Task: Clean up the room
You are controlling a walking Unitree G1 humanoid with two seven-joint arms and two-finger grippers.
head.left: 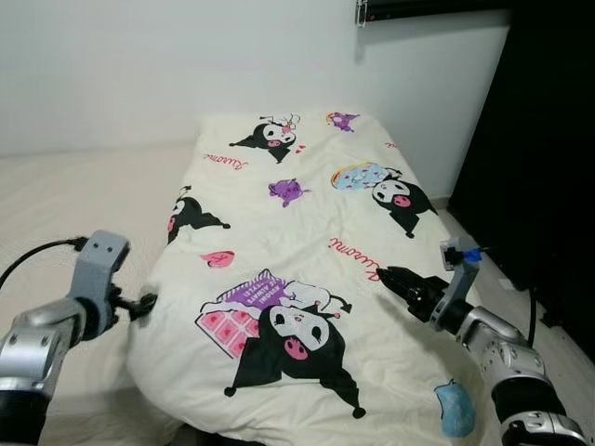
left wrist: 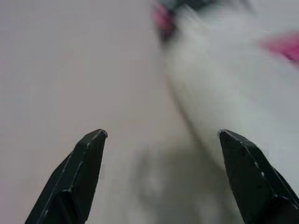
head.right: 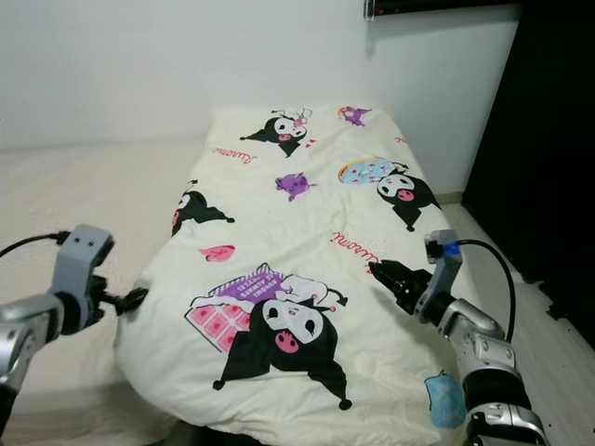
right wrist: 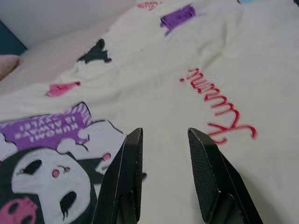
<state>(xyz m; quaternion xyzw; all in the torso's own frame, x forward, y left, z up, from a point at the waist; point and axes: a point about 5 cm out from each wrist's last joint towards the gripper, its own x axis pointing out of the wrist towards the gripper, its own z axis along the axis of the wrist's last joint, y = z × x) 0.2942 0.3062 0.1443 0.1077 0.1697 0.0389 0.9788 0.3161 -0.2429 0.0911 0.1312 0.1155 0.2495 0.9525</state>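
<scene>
Flanking cream quilt [head.left: 297, 242], left end effector [head.left: 146, 304], right end effector [head.left: 389, 278]

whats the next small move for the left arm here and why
Probably ease the left tool a little further toward the near left edge of the blanket and close on it. Its fingers are open with the blanket's edge just ahead, nothing between them yet. The right tool hovers open over the blanket's right side, so both edges look ready for grabbing.
</scene>
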